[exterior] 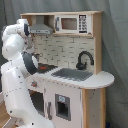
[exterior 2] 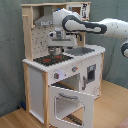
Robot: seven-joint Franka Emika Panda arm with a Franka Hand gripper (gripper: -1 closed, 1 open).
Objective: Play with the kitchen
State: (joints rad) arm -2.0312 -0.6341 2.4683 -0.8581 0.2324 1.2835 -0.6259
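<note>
The kitchen (exterior: 75,95) is a toy of pale wood and white panels, with a grey hood (exterior: 42,29), a black faucet (exterior: 84,60), a sink (exterior: 72,74) and a red-ringed stovetop (exterior 2: 50,59). In the second exterior view its oven door (exterior 2: 71,102) hangs open, swung out sideways. My gripper (exterior 2: 55,49) points down just above the stovetop, under the hood (exterior 2: 45,21). In the first exterior view the white arm (exterior: 20,60) stands at the kitchen's left end and hides the gripper.
A microwave panel (exterior: 70,23) sits in the upper shelf beside the hood. A rounded counter end (exterior: 102,79) sticks out past the sink. Grey curtain (exterior 2: 10,50) hangs behind the kitchen. The floor (exterior 2: 112,107) is wooden.
</note>
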